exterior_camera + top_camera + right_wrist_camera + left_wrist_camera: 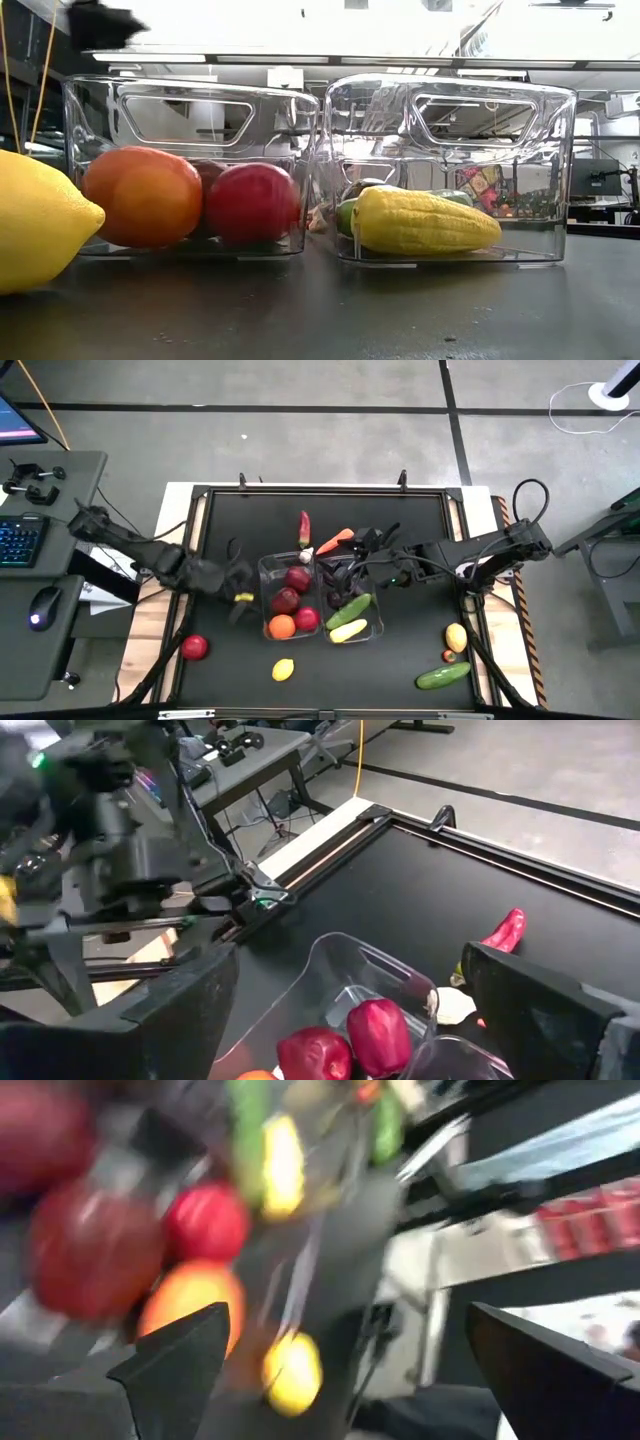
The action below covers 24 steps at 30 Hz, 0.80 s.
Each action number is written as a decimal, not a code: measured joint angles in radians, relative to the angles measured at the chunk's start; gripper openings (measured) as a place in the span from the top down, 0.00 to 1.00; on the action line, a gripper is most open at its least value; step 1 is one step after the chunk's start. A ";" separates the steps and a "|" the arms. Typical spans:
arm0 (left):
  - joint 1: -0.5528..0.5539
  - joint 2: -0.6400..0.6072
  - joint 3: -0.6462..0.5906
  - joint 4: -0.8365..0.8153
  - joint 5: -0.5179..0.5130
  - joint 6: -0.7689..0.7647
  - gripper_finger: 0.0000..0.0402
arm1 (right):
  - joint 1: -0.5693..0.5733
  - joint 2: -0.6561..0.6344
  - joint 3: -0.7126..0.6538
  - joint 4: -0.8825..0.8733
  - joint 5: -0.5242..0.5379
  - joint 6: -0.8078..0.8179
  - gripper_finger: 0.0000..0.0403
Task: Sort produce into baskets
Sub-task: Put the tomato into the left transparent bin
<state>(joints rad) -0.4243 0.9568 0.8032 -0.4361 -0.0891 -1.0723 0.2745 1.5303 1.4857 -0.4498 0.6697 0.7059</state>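
Beside the left basket [285, 600], left gripper's [240, 598] spread fingers

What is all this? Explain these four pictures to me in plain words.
This is a table robot with two dark arms, each ending in a two-finger gripper. One picture looks straight down, one looks level across the table top, and two come from cameras on the arms' wrists.

Two clear plastic bins stand mid-table. The left bin holds dark red apples and a round orange. The right bin holds a green cucumber and a ridged yellow piece.

Loose around them lie a red chili, an orange carrot, a loose red apple, a yellow lemon and a second cucumber.

The left gripper is beside the left bin and the right gripper is above the bins. Both are open and empty.
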 joint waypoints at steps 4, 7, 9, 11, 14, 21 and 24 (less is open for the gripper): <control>-0.163 0.035 -0.001 -0.224 -0.047 -0.214 0.02 | 0.000 0.000 0.000 -0.007 0.011 -0.001 0.07; -0.262 0.100 -0.001 -0.331 0.012 -0.330 0.02 | -0.005 0.000 0.000 -0.011 0.017 -0.003 0.07; -0.300 0.159 -0.002 -0.369 0.102 -0.355 0.02 | -0.010 0.000 0.000 -0.019 0.016 -0.003 0.07; -0.320 0.223 -0.002 -0.408 0.203 -0.354 0.02 | -0.016 0.000 0.000 -0.023 0.017 -0.003 0.07; -0.334 0.312 -0.002 -0.460 0.322 -0.320 0.02 | -0.028 0.000 0.000 -0.026 0.017 -0.003 0.07; -0.339 0.426 -0.002 -0.560 0.479 -0.249 0.02 | -0.047 0.000 0.000 -0.025 0.000 -0.007 0.07; -0.345 0.434 -0.002 -0.543 0.528 -0.233 0.02 | -0.046 0.000 0.000 -0.025 -0.001 -0.010 0.07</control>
<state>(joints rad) -0.7695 1.3908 0.8009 -0.9790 0.4389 -1.3049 0.2287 1.5303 1.4853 -0.4751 0.6683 0.6963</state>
